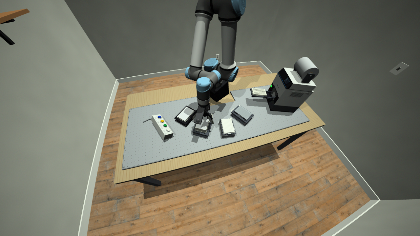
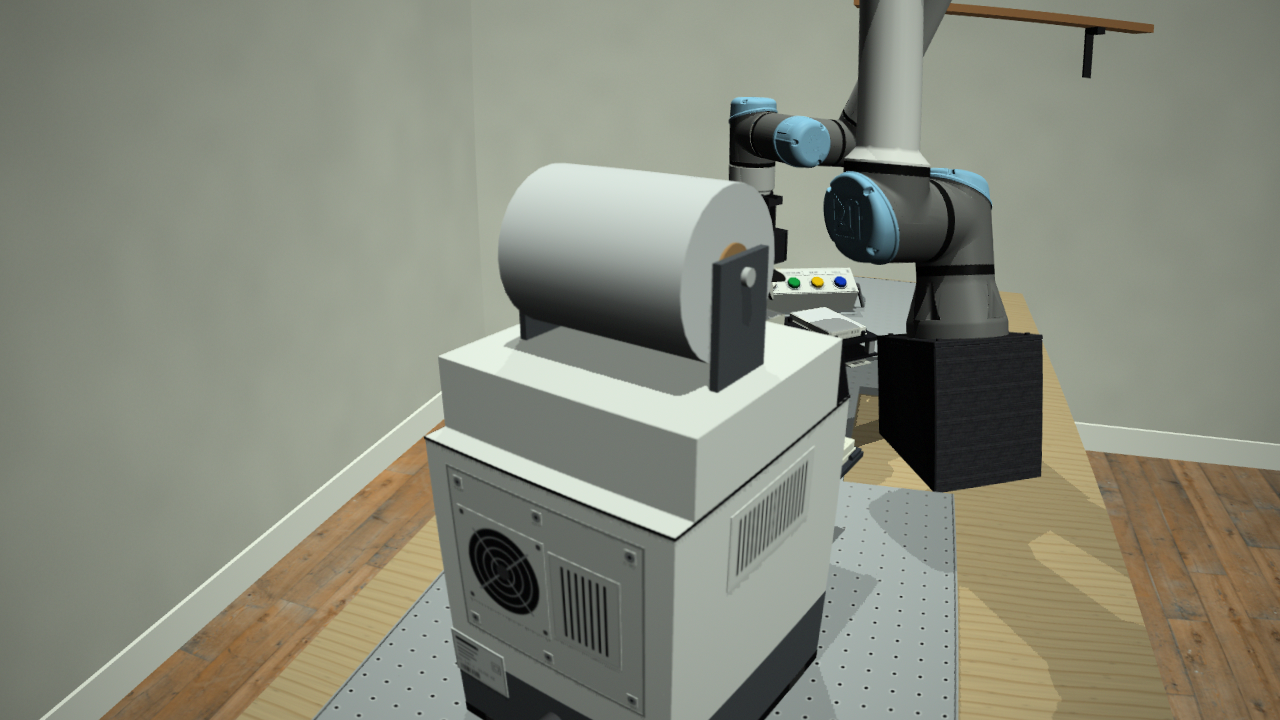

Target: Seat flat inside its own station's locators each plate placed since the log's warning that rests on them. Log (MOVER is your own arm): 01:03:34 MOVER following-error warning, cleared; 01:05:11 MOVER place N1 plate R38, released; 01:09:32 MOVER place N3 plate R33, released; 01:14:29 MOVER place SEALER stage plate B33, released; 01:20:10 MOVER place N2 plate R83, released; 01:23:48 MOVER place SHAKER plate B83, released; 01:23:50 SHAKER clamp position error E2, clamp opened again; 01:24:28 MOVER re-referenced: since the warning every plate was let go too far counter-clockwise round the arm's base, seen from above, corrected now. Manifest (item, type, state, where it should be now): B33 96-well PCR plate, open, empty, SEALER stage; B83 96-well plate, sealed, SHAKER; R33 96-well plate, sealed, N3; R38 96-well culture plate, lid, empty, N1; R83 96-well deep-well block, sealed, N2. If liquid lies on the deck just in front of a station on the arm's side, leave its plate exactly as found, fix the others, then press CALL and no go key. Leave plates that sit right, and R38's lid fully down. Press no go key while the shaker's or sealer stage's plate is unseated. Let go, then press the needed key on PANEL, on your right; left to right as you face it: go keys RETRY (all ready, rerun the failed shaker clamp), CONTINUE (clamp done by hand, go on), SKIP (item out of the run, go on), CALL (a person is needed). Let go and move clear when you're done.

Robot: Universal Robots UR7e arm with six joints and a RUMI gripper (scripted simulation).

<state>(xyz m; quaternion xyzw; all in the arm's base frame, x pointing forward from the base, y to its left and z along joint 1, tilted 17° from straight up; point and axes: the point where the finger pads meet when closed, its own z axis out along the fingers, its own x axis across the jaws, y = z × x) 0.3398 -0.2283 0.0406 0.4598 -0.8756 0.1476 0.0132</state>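
The tool (image 1: 202, 119) stands with jaws wide apart and gripping nothing, just above the block (image 1: 201, 129) in its nest near the middle of the desk (image 1: 140, 152). I judge this the release step of one reseat; next it should lift straight off and check another plate. Count: five plates in five stations, one sealer (image 1: 289, 90), one panel (image 1: 162, 126) with four keys.

The arm (image 1: 200, 41) folds down from its upper links to a cluster of blue-capped joints (image 1: 210, 73), with the wrist (image 1: 203, 96) pointing straight down toward six o'clock in the top view. The gripper (image 1: 202, 119) hangs below it, jaws spread wide and holding nothing.
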